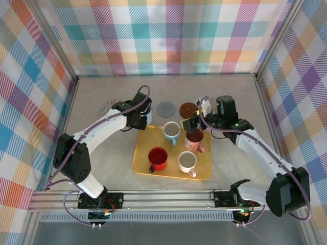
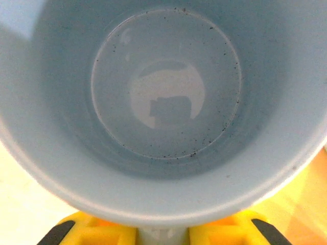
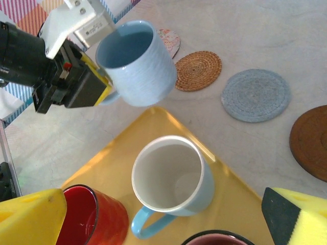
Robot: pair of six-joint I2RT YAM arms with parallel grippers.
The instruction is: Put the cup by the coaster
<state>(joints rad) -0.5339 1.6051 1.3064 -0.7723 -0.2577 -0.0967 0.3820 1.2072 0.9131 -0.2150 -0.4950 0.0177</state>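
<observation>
Over the table [image 3: 255, 30], past the yellow tray's [image 3: 102, 153] far-left corner, you should carry the blue cup [image 3: 135, 64] level and lower it upright just beside the woven coaster [image 3: 198, 70], not on it. The left end effector [image 3: 99, 87] is grasping the cup, which hangs above that corner. The right end effector [image 1: 190, 124] is released. The exact hold is hidden behind the cup's wall.

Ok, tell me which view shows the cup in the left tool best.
Right wrist view: the whole light blue cup shows from the side, clamped in the left tool. The left wrist view looks straight into its inside; in the top view the left arm covers most of it.
</observation>
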